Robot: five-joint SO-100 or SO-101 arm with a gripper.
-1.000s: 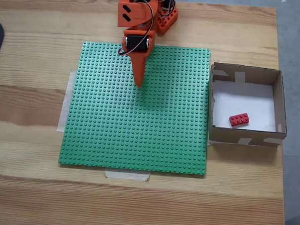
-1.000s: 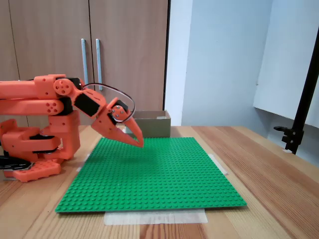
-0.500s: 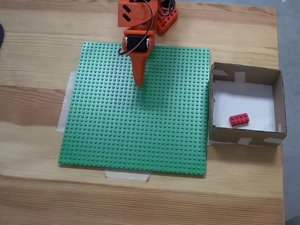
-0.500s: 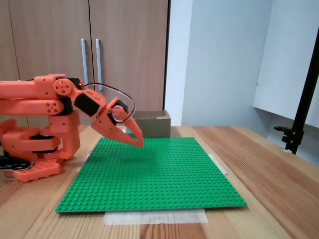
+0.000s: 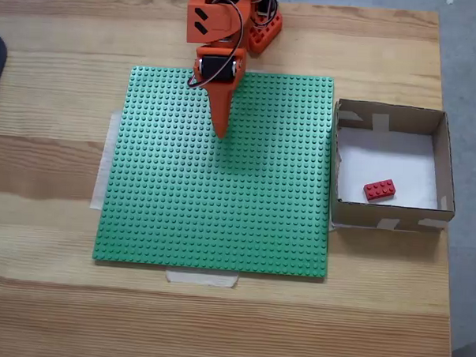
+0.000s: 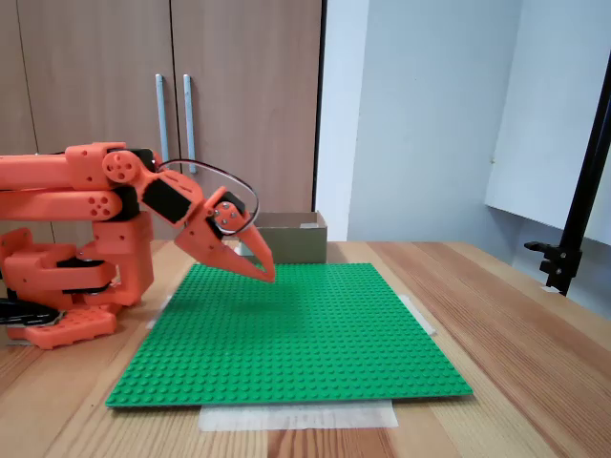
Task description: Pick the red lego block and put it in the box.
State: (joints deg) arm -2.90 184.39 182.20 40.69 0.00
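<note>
The red lego block (image 5: pixel 379 189) lies on the white floor of the box (image 5: pixel 444 164), near the box's front wall as a fixed view from above shows it (studs up, slightly skewed). The box sits on the wooden table (image 5: pixel 60 84) just beside the right edge of the green baseplate (image 5: pixel 220 217), which is held down with pale tape (image 5: pixel 201 278). Well apart from the box, the orange arm (image 6: pixel 95 191) reaches over the baseplate's far left part; its gripper (image 5: pixel 220 130) (image 6: pixel 268 274) hangs above the studs, fingers closed to a point, holding nothing
</note>
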